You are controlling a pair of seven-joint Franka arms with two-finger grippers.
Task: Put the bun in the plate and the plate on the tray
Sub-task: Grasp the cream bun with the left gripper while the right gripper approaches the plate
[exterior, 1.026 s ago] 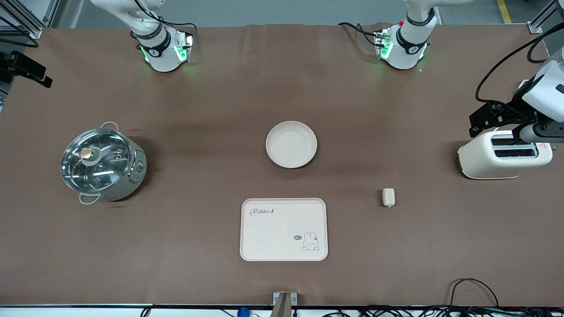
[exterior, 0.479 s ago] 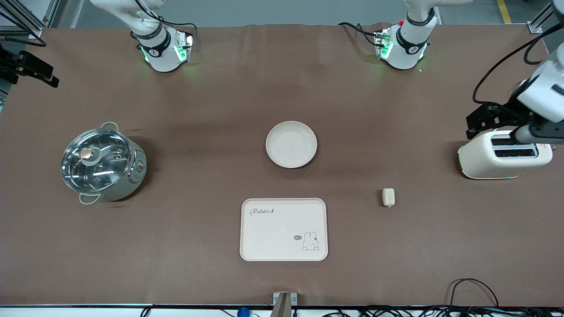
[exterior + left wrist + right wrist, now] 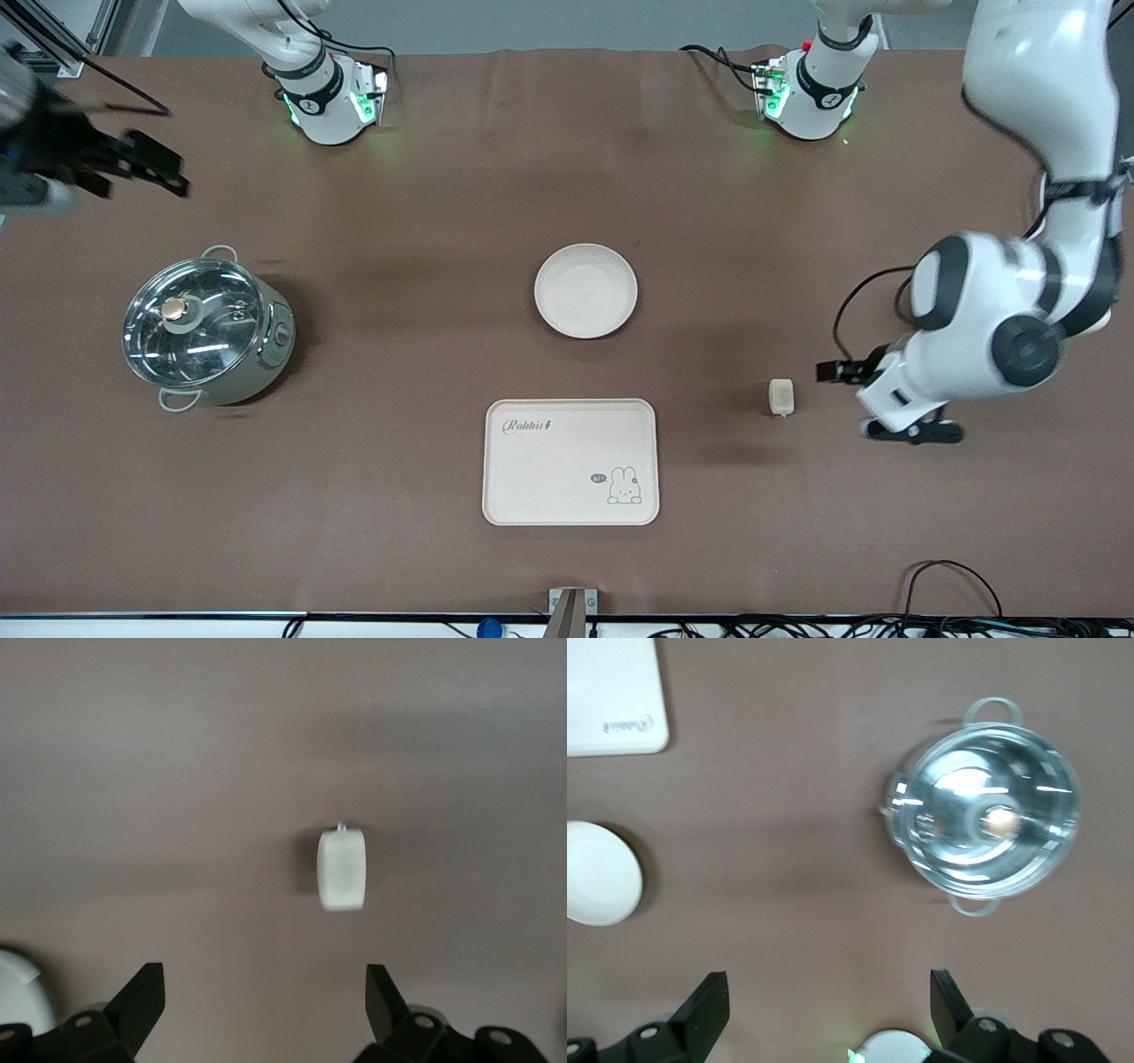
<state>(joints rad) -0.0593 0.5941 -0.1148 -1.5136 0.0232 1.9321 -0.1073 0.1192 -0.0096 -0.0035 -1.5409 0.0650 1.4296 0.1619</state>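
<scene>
Both jaws spread; left wrist view alone shows bun (image 3: 341,870) closely.

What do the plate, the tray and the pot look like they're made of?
The plate and tray look like matte cream plastic or a fibre composite: flat, glare-free surfaces, the tray carrying printed artwork. The pot looks like painted or enamelled metal under a glass lid, showing bright reflections and a see-through top.

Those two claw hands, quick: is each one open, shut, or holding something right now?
Left gripper: fingers open, holding nothing, over the table beside the bun.
Right gripper: fingers open, holding nothing, up over the right arm's end of the table.
</scene>
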